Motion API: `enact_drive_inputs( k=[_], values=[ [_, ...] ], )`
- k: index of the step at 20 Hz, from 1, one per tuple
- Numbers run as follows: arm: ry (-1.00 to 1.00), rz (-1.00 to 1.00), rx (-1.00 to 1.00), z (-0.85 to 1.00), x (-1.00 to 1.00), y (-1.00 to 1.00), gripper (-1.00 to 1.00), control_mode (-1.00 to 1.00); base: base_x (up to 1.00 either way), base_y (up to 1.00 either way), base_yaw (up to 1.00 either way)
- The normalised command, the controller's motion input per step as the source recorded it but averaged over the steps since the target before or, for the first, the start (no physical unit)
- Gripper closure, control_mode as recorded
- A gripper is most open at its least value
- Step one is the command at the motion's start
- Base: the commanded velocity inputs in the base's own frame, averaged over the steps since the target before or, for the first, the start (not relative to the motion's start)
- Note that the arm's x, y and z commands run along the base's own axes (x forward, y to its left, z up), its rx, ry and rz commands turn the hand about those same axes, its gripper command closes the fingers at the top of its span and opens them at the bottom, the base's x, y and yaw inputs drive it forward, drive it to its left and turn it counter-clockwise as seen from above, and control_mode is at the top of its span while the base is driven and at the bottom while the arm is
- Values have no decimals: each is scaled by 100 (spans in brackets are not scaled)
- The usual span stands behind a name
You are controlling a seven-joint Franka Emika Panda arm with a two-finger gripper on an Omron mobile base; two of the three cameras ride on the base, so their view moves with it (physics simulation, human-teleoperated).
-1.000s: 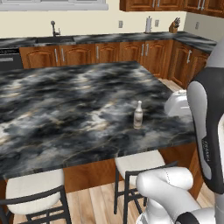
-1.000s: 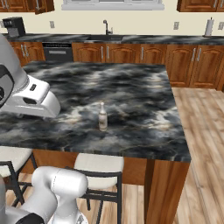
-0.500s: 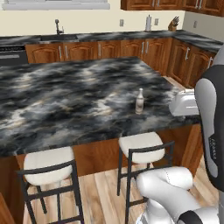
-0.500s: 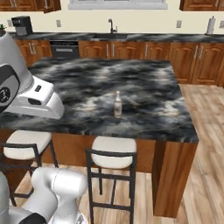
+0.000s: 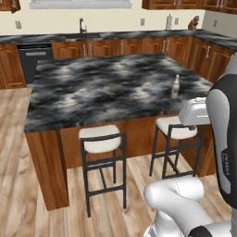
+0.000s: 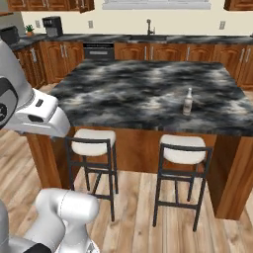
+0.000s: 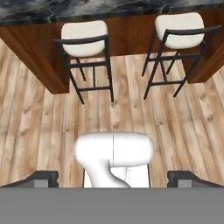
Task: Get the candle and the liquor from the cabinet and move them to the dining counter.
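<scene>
Marbled bench (image 5: 92,92) carries the liquor (image 5: 175,86) upright near its stool-side edge, probably light, slick, breakable glass best gripped round the body, while the claw (image 7: 113,178) hangs apart over floorboards.

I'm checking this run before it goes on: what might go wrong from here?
The liquor stands upright near the dining counter edge, above the stools; a bump there might topple it off. No candle is on the counter, so that half is likely undone. The claw is open and empty, pointing at the floor.
</scene>
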Motion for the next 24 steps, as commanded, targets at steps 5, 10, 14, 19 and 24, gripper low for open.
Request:
enact_drive_inputs(
  k=[5, 10, 14, 19, 24],
  values=[
    [0, 0, 0, 0, 0, 0, -100, 100, -9, 100, 0],
    [0, 0, 0, 0, 0, 0, -100, 100, 0, 100, 0],
    [0, 0, 0, 0, 0, 0, -100, 100, 0, 100, 0],
    [0, 0, 0, 0, 0, 0, -100, 100, 1, 100, 0],
    [0, 0, 0, 0, 0, 0, -100, 100, 13, 100, 0]
  ],
)
